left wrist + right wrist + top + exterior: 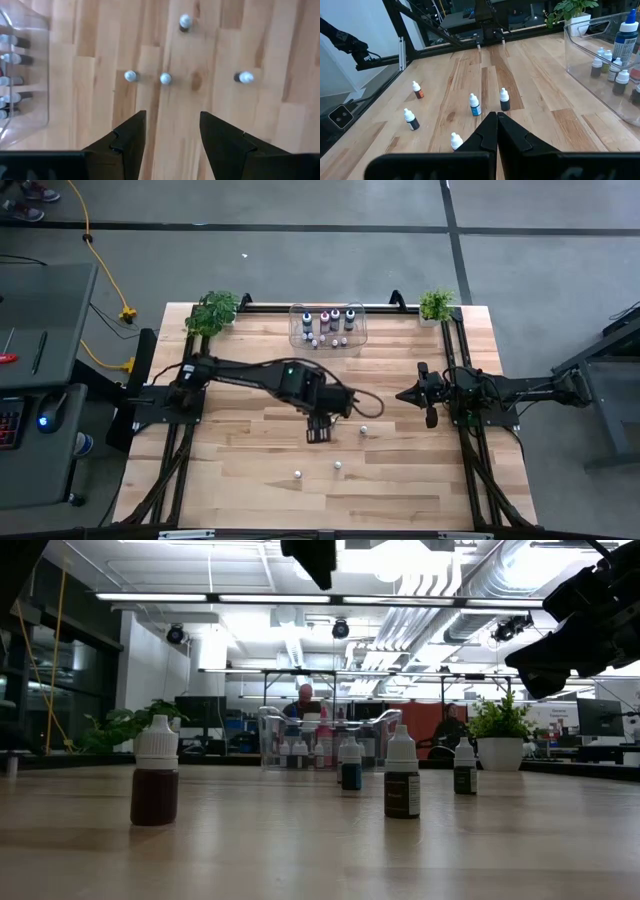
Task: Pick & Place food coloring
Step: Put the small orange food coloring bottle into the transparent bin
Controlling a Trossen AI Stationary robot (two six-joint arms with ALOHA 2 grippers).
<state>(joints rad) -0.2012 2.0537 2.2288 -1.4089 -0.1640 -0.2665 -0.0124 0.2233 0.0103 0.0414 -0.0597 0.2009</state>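
Evidently a loose bottle is being lined up for picking, since five small bottles stand upright on the table (pixel 250 480) while the others already sit in the bin (pixel 328 326) at the far edge. The left gripper (pixel 320 430) hangs above the table's middle, pointing down, its fingers (pixel 131 137) parted with nothing between them; a blue bottle (pixel 364 427) stands just beside it, towards the right arm, and two more (pixel 339 465) (pixel 298 474) lie nearer the front edge. A good grasp would be made by centring the open jaws over one cap before descending, so that the neighbouring bottles, which stand close together in the left wrist view, are not knocked over; the fingers should close on the body below the cap rather than on the cap itself. The right gripper (pixel 428 406) waits at the right side, raised off the table, clenched on nothing.
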